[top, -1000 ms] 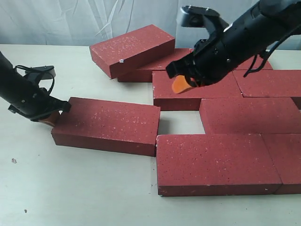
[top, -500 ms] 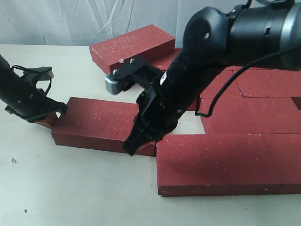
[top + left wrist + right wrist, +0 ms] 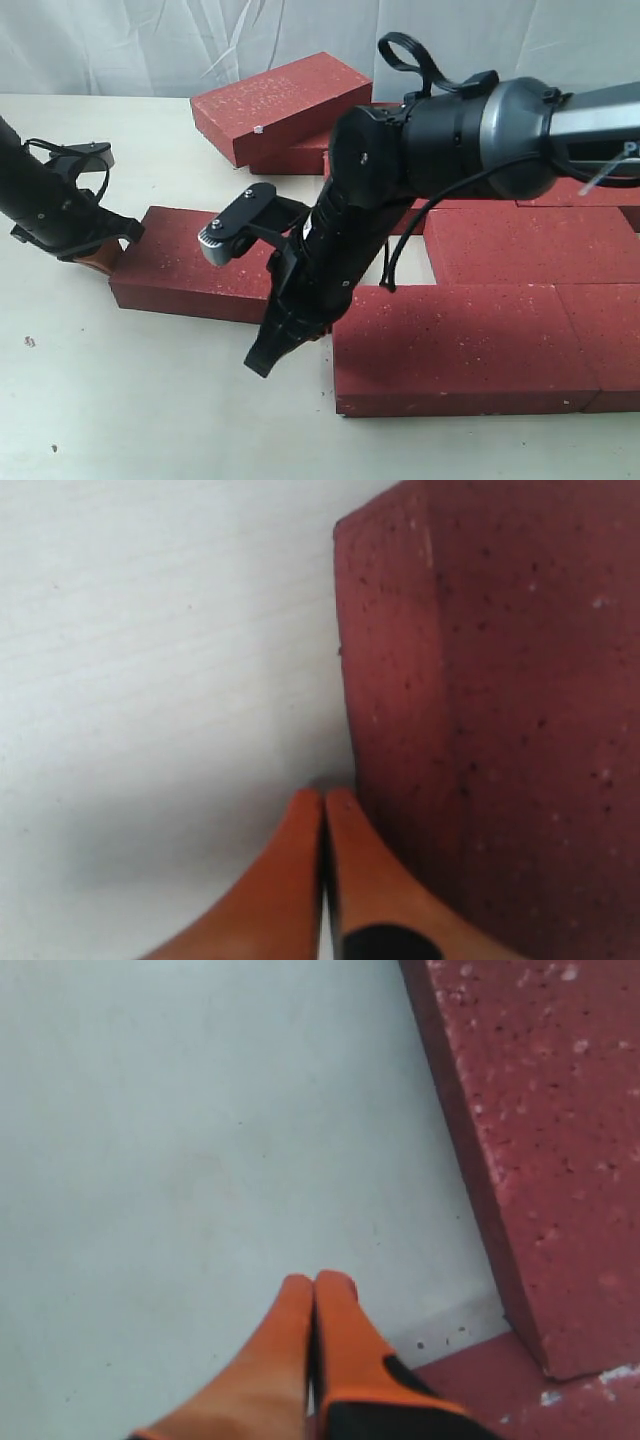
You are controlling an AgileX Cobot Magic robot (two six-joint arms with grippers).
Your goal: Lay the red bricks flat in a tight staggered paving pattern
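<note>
Several red bricks lie flat in rows at the right, among them a front brick. A loose red brick lies askew to their left. My left gripper is shut, its orange fingertips against that brick's left end; the tips rest by the brick's corner. My right gripper reaches across the loose brick and points down at the table in front of it, shut and empty. Beside the right gripper is a brick's side.
At the back a red brick with a small white chip leans tilted on another brick. A gap of bare table lies between the loose brick and the rows. A white curtain hangs behind the table.
My right arm has swung down and to the left, from above the back bricks to the table in front of the loose brick. The left gripper has hardly moved.
</note>
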